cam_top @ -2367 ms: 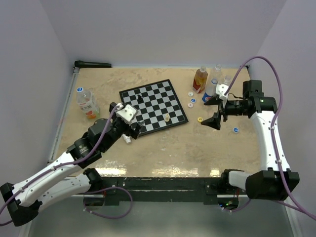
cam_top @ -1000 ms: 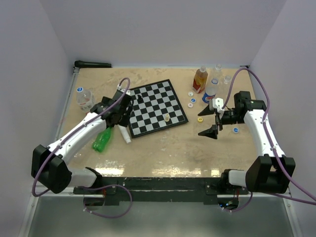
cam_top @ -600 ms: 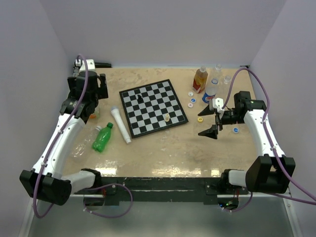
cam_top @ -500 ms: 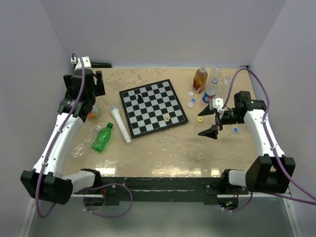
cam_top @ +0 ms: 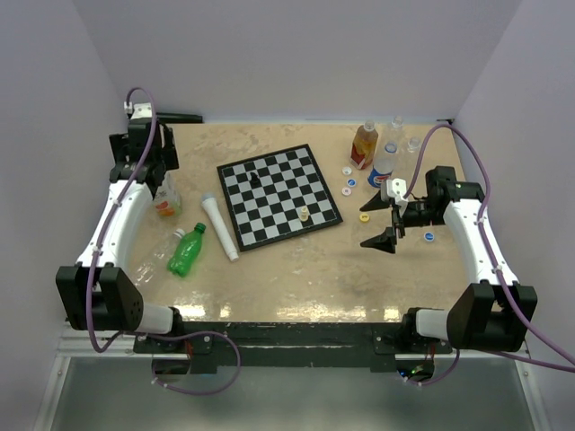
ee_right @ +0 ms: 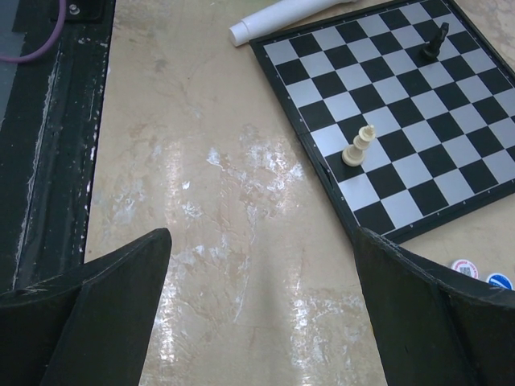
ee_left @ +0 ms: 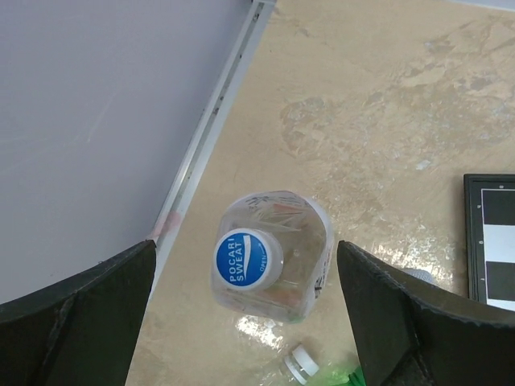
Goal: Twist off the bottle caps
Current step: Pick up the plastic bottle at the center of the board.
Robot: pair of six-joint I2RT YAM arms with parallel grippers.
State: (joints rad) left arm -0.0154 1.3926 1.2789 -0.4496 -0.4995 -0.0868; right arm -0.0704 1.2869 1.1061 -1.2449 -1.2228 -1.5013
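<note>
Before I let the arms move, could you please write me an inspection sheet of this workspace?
Surface: glossy beige stone-pattern tabletop.
Job's things: clear orange-labelled bottle upright, blue cap on; green plastic bottle lying, white cap by it; four bottles standing far right; loose caps beside them.
Clutter: black-and-white chessboard, two pieces; long white cylinder tube.
Grippers: left gripper open over blue cap; right gripper open, empty.
Cables: purple cables loop from both arms.
Surroundings: pale walls on three sides.

Tabletop [ee_left: 418,112] glossy, marbled beige; bottle [ee_left: 278,249] clear plastic (cap [ee_left: 248,259] smooth); pincer fingers [ee_left: 76,297] matt black.
</note>
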